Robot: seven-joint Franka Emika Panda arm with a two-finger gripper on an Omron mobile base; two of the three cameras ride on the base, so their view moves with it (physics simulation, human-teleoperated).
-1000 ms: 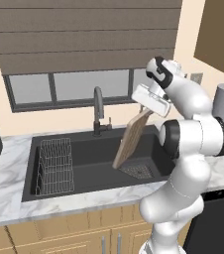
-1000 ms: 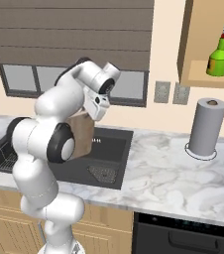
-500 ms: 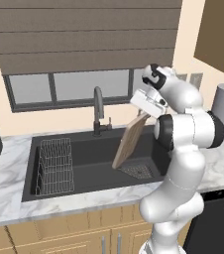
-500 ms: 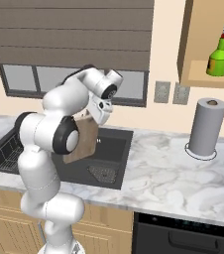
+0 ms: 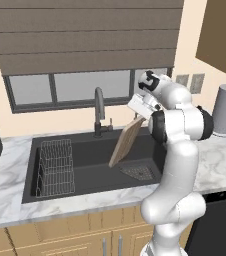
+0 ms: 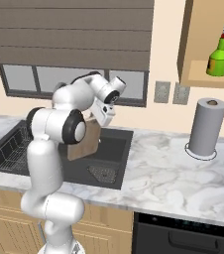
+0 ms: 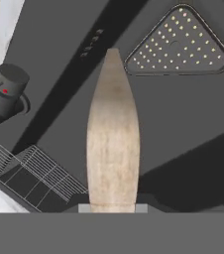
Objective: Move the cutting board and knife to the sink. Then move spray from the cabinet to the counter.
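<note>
Claw: the two-finger claw (image 5: pixel 141 116) of the white arm is closed on the top edge of the flat light-brown wooden cutting board (image 5: pixel 126 141), which is gripped between its jaws.
Cutting board: it is held tilted over the large matte black rectangular sink (image 5: pixel 80 181), with its lower end down inside the basin; whether that end touches the bottom cannot be told. In the hand view the cutting board (image 7: pixel 113 144) is seen edge-on, running away from the claw toward the basin floor.
Sink fittings: the dark curved gooseneck faucet (image 5: pixel 99 111) is seen behind the board, a wire dish rack (image 5: pixel 55 166) is placed in the left part of the basin, and a triangular drain grid (image 5: pixel 138 172) lies just beside the board's lower end.
Bench: the white marble-patterned bench (image 6: pixel 183 173) with grey veins surrounds the sink; a tall grey paper towel roll (image 6: pixel 206 128) is stood upright on it, well apart from the basin.
Spray: the small green spray bottle (image 6: pixel 218 55) with a red-and-white top is stood upright in the doorless niche of the light-brown wooden wall cabinet (image 6: pixel 191 44).
</note>
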